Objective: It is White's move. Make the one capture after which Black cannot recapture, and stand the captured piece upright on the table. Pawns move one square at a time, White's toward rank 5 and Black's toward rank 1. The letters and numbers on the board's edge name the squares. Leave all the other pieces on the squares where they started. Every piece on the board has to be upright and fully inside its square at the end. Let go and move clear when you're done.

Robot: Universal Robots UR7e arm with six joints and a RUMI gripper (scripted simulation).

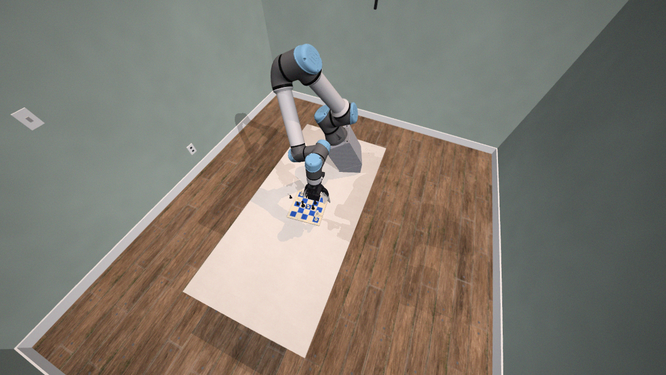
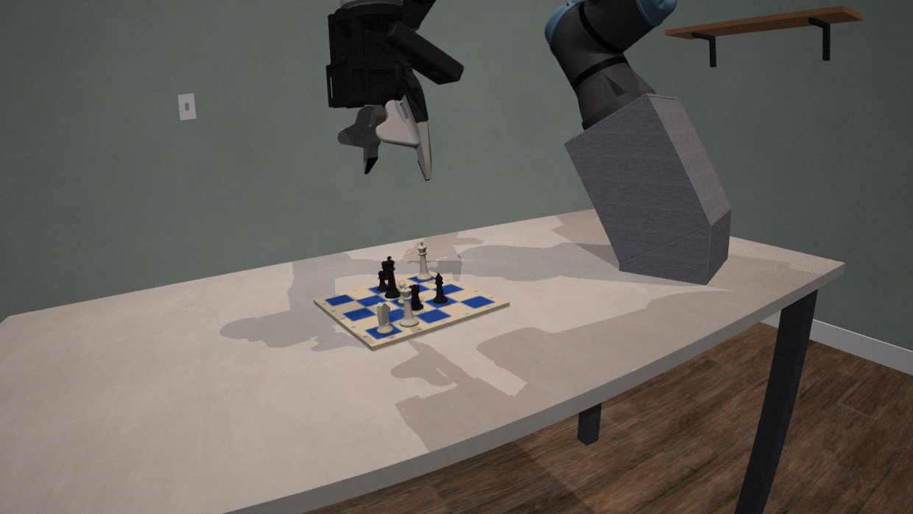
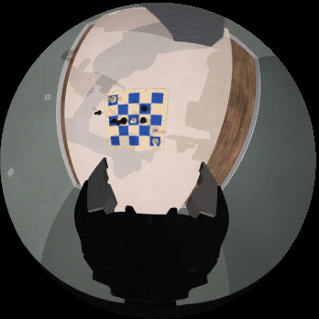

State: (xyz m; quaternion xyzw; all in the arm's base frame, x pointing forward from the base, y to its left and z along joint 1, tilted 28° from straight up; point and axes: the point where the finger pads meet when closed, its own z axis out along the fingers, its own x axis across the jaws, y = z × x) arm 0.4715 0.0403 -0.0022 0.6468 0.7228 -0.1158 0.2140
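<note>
The small blue-and-cream chessboard lies on the table. Black and white pieces stand upright on it, among them a tall black piece, a black bishop, a tall white piece at the far corner and a white piece at the near edge. One small black pawn stands on the table just off the board's edge. My gripper is open and empty, high above the board's far side.
The arm's grey base block stands on the table behind and to the right of the board. A wooden shelf hangs on the wall.
</note>
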